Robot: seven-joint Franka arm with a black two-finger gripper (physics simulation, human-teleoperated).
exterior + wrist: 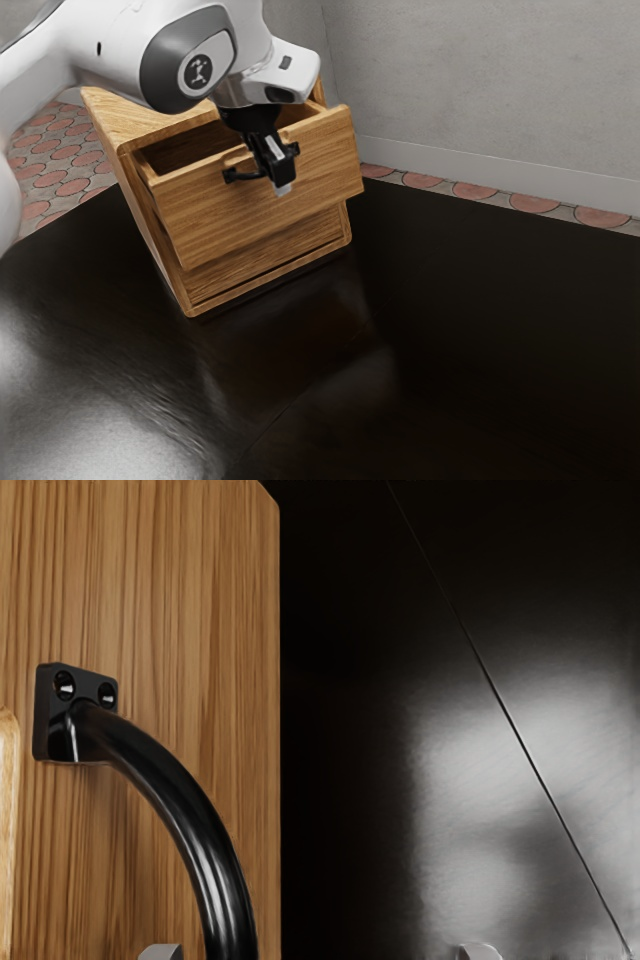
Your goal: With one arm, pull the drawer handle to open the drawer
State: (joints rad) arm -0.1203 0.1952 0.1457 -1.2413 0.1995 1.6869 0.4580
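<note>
straddling the curved glossy black handle (190, 810), the pincer (280, 176) stands wide before the grained wooden drawer (250, 208).

Grey wall (480, 70) — reddish, perhaps terracotta, floor (60, 185)

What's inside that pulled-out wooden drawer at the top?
Only bare inner walls of the light wooden top drawer show. Its floor is hidden by its own front panel and the white robot arm.

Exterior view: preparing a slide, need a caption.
Black two-finger gripper at the black curved handle of the partly open upper drawer of a wooden cabinet on a dark table.
</note>
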